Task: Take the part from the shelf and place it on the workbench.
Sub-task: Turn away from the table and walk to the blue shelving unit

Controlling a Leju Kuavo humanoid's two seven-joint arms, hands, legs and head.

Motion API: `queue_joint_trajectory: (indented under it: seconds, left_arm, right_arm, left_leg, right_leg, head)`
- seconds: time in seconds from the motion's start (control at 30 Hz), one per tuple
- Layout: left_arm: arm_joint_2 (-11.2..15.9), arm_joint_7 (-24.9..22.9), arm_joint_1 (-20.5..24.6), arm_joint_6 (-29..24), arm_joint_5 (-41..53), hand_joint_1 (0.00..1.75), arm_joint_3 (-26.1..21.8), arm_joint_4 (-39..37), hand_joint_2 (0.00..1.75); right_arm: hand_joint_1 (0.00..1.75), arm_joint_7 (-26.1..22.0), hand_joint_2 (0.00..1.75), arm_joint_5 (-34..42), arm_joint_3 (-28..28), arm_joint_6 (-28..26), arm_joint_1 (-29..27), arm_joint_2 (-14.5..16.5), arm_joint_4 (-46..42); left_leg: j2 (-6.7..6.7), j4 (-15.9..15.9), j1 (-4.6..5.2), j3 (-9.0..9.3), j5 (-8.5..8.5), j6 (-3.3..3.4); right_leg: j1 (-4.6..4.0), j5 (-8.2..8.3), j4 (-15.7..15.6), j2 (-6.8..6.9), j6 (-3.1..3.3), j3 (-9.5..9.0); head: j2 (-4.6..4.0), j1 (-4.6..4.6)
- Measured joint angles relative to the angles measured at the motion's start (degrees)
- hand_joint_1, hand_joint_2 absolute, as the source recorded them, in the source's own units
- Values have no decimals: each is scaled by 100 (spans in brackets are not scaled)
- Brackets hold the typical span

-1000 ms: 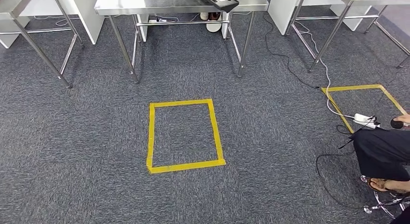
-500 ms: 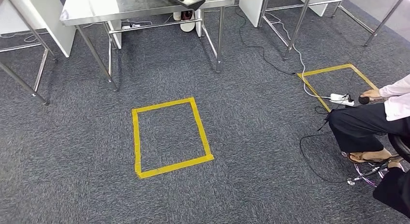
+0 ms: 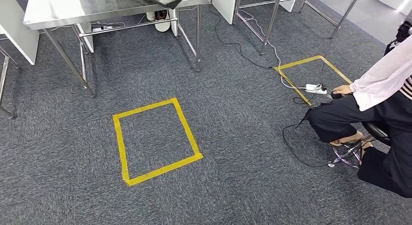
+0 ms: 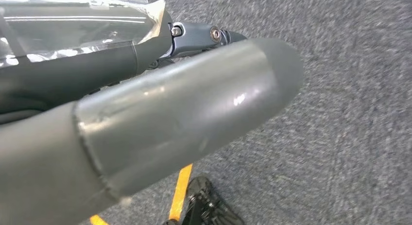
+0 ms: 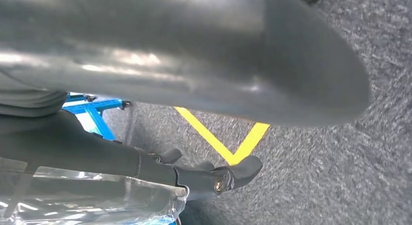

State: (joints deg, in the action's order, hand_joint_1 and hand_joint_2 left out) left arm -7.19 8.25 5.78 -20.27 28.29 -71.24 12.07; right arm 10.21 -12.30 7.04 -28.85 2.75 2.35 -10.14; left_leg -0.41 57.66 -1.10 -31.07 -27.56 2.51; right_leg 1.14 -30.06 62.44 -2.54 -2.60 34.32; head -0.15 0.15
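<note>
Walking stage, part not visible. My left hand (image 4: 194,118), right hand (image 5: 194,55) hang over carpet (image 3: 243,137); finger state: cannot tell. Taped square (image 3: 155,140) probably standing marker; steel workbench (image 3: 73,11) beyond.

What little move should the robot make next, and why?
Probably a small step over the bare carpet by the yellow tape square, keeping away from the seated person on its right. Whether its left hand or right hand holds the part, I cannot tell.
</note>
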Motion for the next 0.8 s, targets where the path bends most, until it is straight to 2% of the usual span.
queue_joint_trajectory:
  seconds: [0.03,0.1,0.17,0.2,0.23,0.3,0.33,0.37,0.4,0.43,0.47,0.5,0.53,0.57,0.6,0.63,0.67,0.7,0.77,0.8]
  left_arm:
    - [-1,1,-5,-27,-17,0,-7,0,0]
    - [-8,-3,-14,-95,-44,0,-20,0,0]
    - [-19,-29,-16,-187,-45,0,-32,0,0]
    - [-23,-55,-15,-235,-31,0,-36,0,0]
    - [-29,-86,-15,-277,-6,0,-39,0,0]
    - [-34,-146,-14,-343,56,0,-41,0,0]
    - [-35,-168,-13,-363,91,0,-40,0,0]
    - [-36,-186,-6,-378,136,0,-38,0,0]
    - [-37,-202,1,-386,189,0,-30,0,0]
    - [-35,-220,9,-388,252,0,-14,1,0]
    - [-33,-245,12,-386,339,0,13,1,0]
    - [-27,-281,5,-381,449,0,59,1,0]
    - [-16,-327,-11,-376,579,0,118,1,0]
    - [0,-378,-32,-372,723,0,188,-1,0]
    - [21,-428,-55,-369,861,0,270,-1,0]
    - [42,-472,-72,-369,970,0,347,-1,0]
    - [63,-513,-83,-370,1055,0,422,-1,0]
    - [82,-548,-88,-371,1119,0,494,0,0]
    - [109,-597,-89,-373,1198,0,604,-1,0]
    - [118,-613,-88,-375,1225,0,652,-1,0]
  right_arm:
    - [0,17,0,-51,-4,-37,11,10,0]
    - [0,71,0,-150,-29,-142,23,21,0]
    - [0,133,0,-237,-73,-276,15,36,0]
    - [0,156,0,-282,-96,-354,10,45,0]
    - [0,172,0,-328,-120,-434,10,55,0]
    - [0,177,0,-461,-178,-582,34,79,0]
    - [0,178,0,-529,-217,-634,43,91,0]
    - [0,190,0,-587,-259,-667,46,101,0]
    - [0,211,0,-623,-297,-681,41,110,0]
    - [0,239,0,-635,-325,-677,32,121,0]
    - [0,269,0,-634,-344,-661,27,134,0]
    - [0,298,0,-629,-357,-635,26,146,0]
    - [0,324,0,-613,-367,-606,28,163,0]
    - [0,350,0,-589,-374,-578,32,175,0]
    - [0,375,0,-552,-376,-549,32,187,0]
    - [0,397,0,-513,-375,-530,27,200,0]
    - [0,419,0,-478,-373,-512,17,209,0]
    - [0,435,0,-451,-370,-496,6,216,1]
    - [0,456,0,-425,-366,-474,-1,226,1]
    - [0,460,0,-420,-364,-467,8,227,1]
  left_leg:
    - [47,-3,7,-13,7,19]
    - [151,-1,29,-36,15,31]
    - [258,1,48,-51,21,37]
    - [311,1,56,-52,23,39]
    - [363,1,61,-47,24,37]
    - [462,6,86,-30,22,13]
    - [505,9,96,-19,20,-11]
    - [548,9,100,-9,20,-41]
    - [588,2,96,4,23,-75]
    - [586,8,83,8,16,-114]
    - [511,54,69,-8,-34,-153]
    - [393,196,57,-64,-155,-188]
    - [250,458,43,-172,-338,-217]
    - [135,812,36,-319,-551,-237]
    - [81,1190,30,-480,-731,-253]
    - [59,1467,25,-600,-821,-269]
    - [52,1561,14,-641,-797,-284]
    - [45,1435,-5,-578,-662,-298]
    - [-59,773,-68,-262,-274,-328]
    - [-162,456,-93,-119,-162,-335]
  right_leg:
    - [-4,-150,289,97,17,147]
    - [-3,-382,880,166,20,418]
    - [-5,-413,1074,187,-20,458]
    - [-9,-321,863,210,-50,315]
    - [-15,-190,475,268,-71,80]
    - [-63,50,-326,466,-51,-364]
    - [-87,115,-537,529,-18,-466]
    - [-111,147,-614,545,20,-488]
    - [-120,174,-621,502,55,-474]
    - [-85,204,-643,457,100,-487]
    - [-58,234,-668,413,141,-500]
    - [-29,270,-691,374,188,-513]
    - [-3,301,-705,332,226,-523]
    - [-14,315,-703,286,245,-504]
    - [-19,325,-697,236,258,-491]
    - [-22,327,-692,181,259,-481]
    - [-21,327,-681,125,258,-475]
    - [-15,326,-663,64,256,-471]
    - [-3,309,-599,-57,229,-447]
    - [-13,289,-542,-117,198,-406]
  head:
    - [0,14]
    - [0,16]
    - [0,18]
    - [-1,18]
    - [-1,19]
    - [-1,18]
    - [0,10]
    - [0,6]
    - [0,2]
    - [0,-1]
    - [0,-3]
    - [0,-10]
    - [0,-14]
    - [0,-18]
    - [0,-19]
    - [0,-17]
    - [0,-19]
    - [0,-17]
    - [0,-17]
    - [0,-15]
